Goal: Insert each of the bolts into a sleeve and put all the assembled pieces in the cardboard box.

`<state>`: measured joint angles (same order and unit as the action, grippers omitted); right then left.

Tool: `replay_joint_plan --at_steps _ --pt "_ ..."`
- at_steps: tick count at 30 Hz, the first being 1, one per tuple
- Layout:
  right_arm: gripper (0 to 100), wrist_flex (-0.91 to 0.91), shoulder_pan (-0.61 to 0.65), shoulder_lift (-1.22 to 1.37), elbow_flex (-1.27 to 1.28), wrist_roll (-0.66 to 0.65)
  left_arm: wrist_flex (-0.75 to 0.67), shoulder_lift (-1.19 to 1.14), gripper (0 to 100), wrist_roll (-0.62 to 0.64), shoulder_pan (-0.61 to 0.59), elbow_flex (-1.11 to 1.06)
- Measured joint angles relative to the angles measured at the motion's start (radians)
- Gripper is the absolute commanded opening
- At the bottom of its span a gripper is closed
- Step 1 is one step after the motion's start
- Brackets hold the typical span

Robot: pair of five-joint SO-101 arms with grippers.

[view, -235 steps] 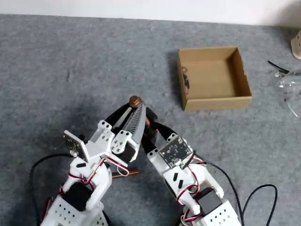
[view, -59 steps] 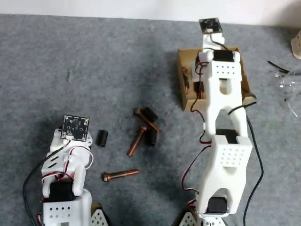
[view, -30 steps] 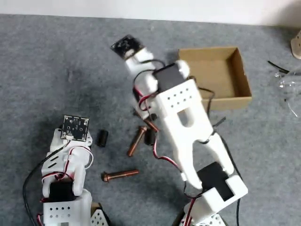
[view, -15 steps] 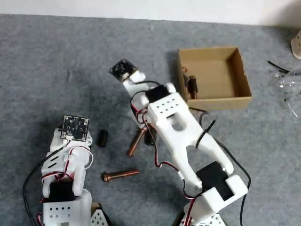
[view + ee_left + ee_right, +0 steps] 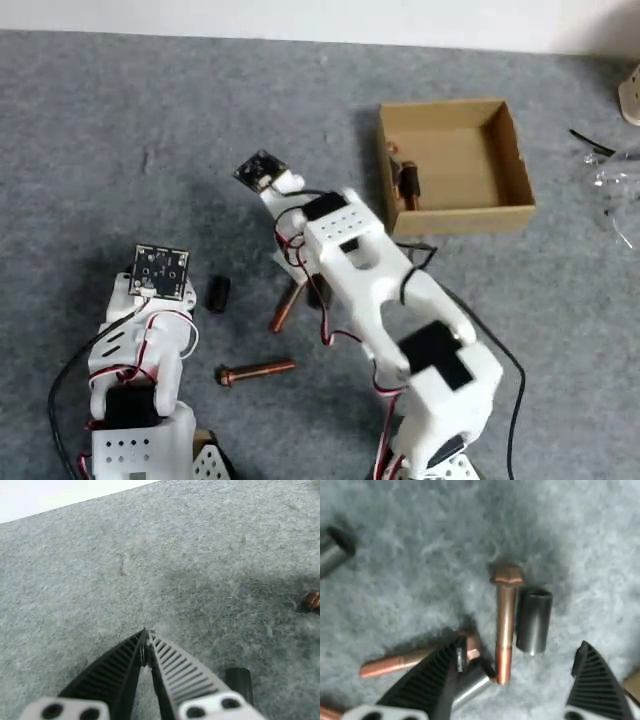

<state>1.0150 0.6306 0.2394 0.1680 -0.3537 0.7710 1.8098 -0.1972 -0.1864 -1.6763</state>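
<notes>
- Right gripper (image 5: 520,647): jaws spread wide, holding nothing. We see it poised above the cluster of loose parts at the centre of the high view, an attitude that suits a downward pick.
- Copper bolt (image 5: 506,620) and dark sleeve (image 5: 534,621): these lie parallel, the sleeve just beside the shank, both between the open fingers. We judge this pair to be the next target, since the jaws bracket it.
- Second bolt (image 5: 405,662) and pale sleeve (image 5: 470,686): these lie near one finger of the same gripper, at the edge of the cluster, not yet joined.
- Third bolt (image 5: 257,371): it lies alone on the grey felt surface (image 5: 120,120) at the lower centre of the high view, apart from the cluster.
- Left gripper (image 5: 146,650): fingers closed tip to tip on nothing. It sits at the lower left of the high view. We take this as leaving room for the right arm (image 5: 370,270).
- Lone sleeve (image 5: 217,293): left of centre in the high view, near the left gripper.
- Cardboard box (image 5: 465,218): upper right of the high view, top open. Assembled pieces (image 5: 405,182) rest against its left inner wall. They look like two, though they are too small for us to count with confidence.
- Progress: with three bolts loose, we judge the task partly done.
</notes>
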Motion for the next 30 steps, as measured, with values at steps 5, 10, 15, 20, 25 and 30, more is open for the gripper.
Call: replay_joint_plan --at_steps 5,10,15,20,25,30 --pt "30.3 0.000 -0.028 0.080 -0.081 0.000 0.000 0.000 1 0.000 0.000 0.000" --pt "30.3 0.000 -0.081 0.123 -0.103 -0.002 0.000 0.000 1 0.000 0.000 0.000" --pt "30.3 0.000 -0.106 0.138 -0.114 -0.002 0.000 0.000 1 0.000 0.000 0.000" --pt "30.3 0.000 -0.109 0.140 -0.118 -0.002 0.000 0.000 1 0.000 0.000 0.000" --pt "30.3 0.000 -0.110 0.152 -0.144 -0.003 0.000 0.000 1 0.000 0.000 0.000" --pt "30.3 -0.008 -0.110 0.195 -0.157 -0.003 0.000 0.000 1 0.000 0.000 0.000"
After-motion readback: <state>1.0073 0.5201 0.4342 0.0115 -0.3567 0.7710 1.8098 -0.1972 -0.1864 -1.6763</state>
